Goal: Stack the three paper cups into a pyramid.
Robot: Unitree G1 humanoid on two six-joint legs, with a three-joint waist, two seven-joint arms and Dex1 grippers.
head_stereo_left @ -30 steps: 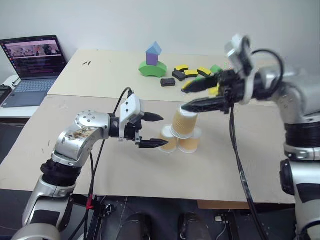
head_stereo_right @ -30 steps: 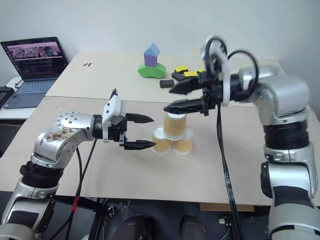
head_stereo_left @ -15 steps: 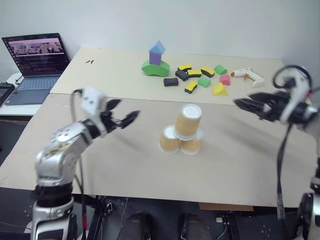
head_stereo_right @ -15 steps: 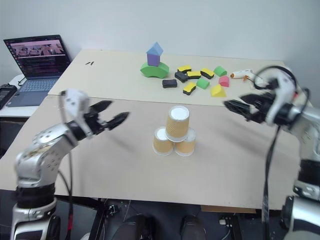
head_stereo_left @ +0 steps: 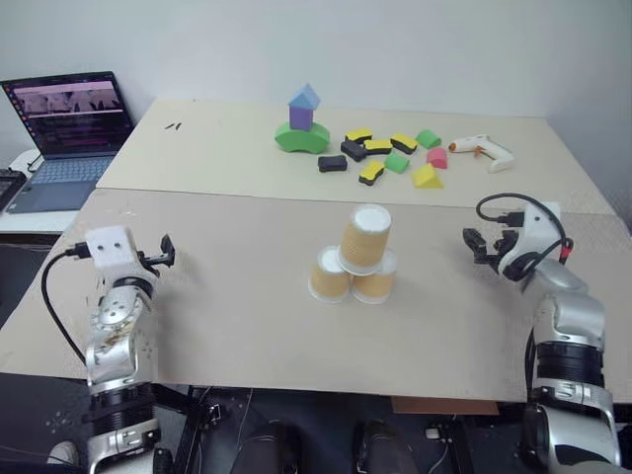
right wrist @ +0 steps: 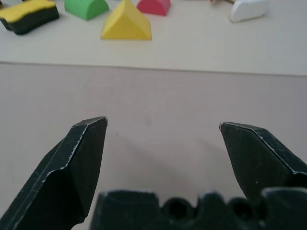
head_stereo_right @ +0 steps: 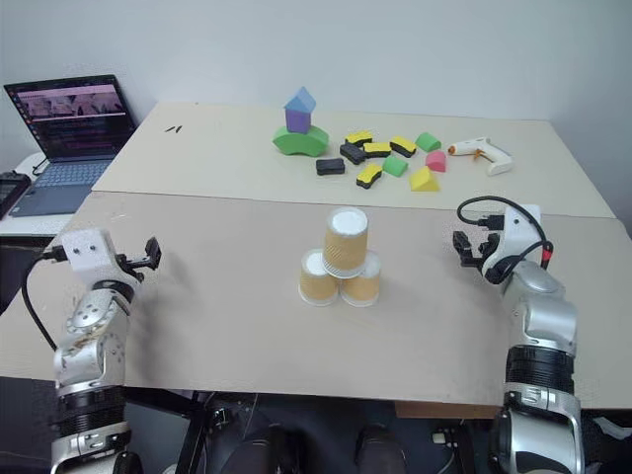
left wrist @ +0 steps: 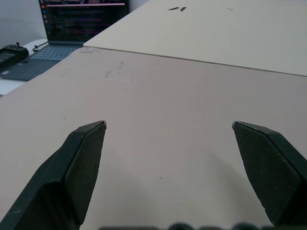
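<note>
- Left eye view: the three paper cups (head_stereo_left: 357,259) stand as the pyramid (head_stereo_left: 355,265) in the middle of the near table (head_stereo_left: 247,326). Two cups sit mouth-down and touching as the base, and the third sits on top, leaning slightly toward the right. The left gripper (head_stereo_left: 163,253) is well off to the left of the cups, over the table's left part, and the right gripper (head_stereo_left: 478,246) is well off to the right; neither touches a cup.
- Right eye view: on the far table (head_stereo_right: 217,148) a green, purple and blue block tower (head_stereo_right: 299,122) stands upright, with loose foam blocks (head_stereo_right: 385,158) scattered just beside it and a white glue gun (head_stereo_right: 480,154) further right. An open laptop (head_stereo_right: 69,133) sits at the far left.
- Left wrist view: the left gripper's two black fingers (left wrist: 81,165) stand wide apart with only bare tabletop between them; they hold nothing. The laptop shows at the far corner.
- Right wrist view: the right gripper's fingers (right wrist: 81,158) are likewise spread wide and hold nothing. Beyond them lie a yellow wedge block (right wrist: 125,21), a green block (right wrist: 86,8), a red block (right wrist: 153,5) and a yellow-and-black block (right wrist: 29,14).
</note>
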